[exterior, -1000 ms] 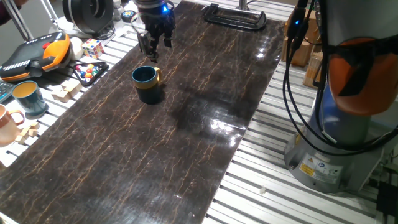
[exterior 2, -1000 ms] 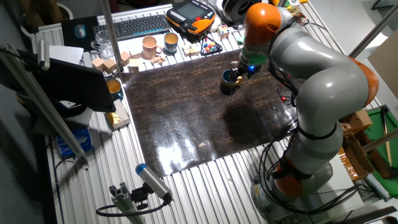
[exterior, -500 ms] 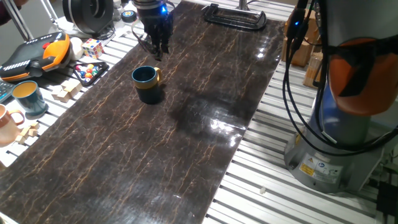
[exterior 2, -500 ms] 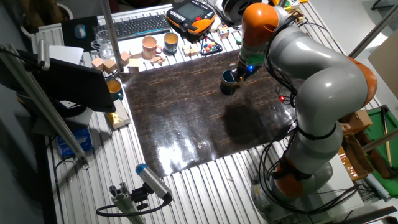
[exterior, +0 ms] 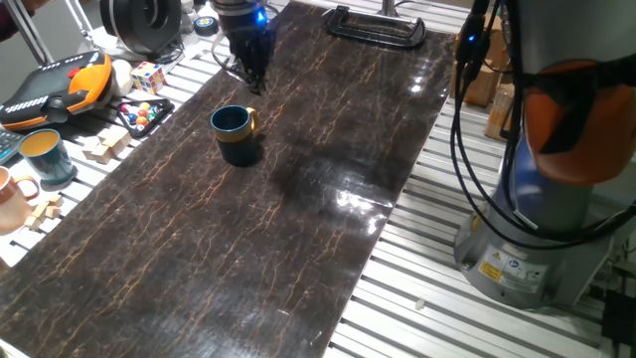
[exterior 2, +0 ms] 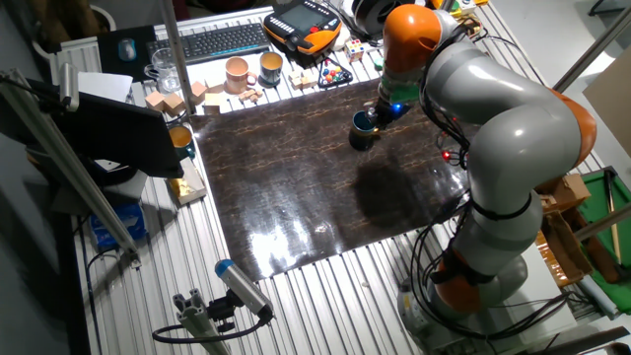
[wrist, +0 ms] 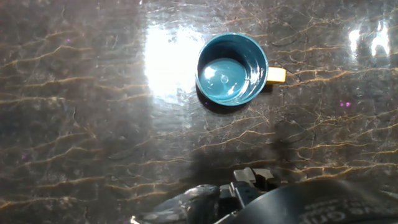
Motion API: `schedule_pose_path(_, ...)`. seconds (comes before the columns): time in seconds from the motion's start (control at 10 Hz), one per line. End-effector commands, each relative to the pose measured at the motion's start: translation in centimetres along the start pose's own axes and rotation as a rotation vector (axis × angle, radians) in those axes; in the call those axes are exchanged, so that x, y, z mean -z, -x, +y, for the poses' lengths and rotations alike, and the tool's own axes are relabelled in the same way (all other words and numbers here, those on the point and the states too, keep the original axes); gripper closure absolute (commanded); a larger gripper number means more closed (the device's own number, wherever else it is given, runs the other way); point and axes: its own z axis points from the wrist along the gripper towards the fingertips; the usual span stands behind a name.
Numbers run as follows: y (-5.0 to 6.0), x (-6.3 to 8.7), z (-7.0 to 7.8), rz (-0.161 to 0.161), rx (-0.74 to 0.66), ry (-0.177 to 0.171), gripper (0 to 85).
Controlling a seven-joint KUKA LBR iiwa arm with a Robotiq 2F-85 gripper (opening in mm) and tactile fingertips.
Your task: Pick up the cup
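The cup (exterior: 235, 130) is a dark teal mug with a mustard handle, standing upright on the dark marble-patterned tabletop (exterior: 298, 219). The other fixed view shows the cup (exterior 2: 364, 129) right beside the hand. In the hand view the cup (wrist: 231, 68) is seen from above, empty, its handle pointing right. My gripper (exterior: 250, 78) hovers behind the cup, apart from it, with its fingers close together and nothing between them. In the hand view the gripper (wrist: 252, 178) sits at the bottom edge, below the cup. The gripper is visible in the other fixed view.
Left of the tabletop lie a blue-grey mug (exterior: 45, 154), a pinkish mug (exterior: 10, 199), wooden blocks (exterior: 104, 147), a Rubik's cube (exterior: 147, 77) and an orange teach pendant (exterior: 60, 85). A black clamp (exterior: 376, 25) sits at the far end. The arm's base (exterior: 537, 229) stands to the right.
The gripper's fingers have come together from an open stance one second ago, with nothing in them. The hand stayed about where it was. The cup has not moved.
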Motion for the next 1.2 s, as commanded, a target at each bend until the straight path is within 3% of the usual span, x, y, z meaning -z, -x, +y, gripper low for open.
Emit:
schedule_pose_path(0.0,0.3,-0.5,-0.4,0.004,-0.013,0.01,84.3)
schedule_pose_path(0.6,1.3,-2.0,-1.7,0.028,-0.306,0.003,84.3)
schedule_pose_path(0.9,1.3,-2.5,-3.4,0.04,-0.387,0.039,84.3)
schedule_pose_path(1.1,1.5,-2.8,-3.5,0.025,-0.453,0.027,84.3)
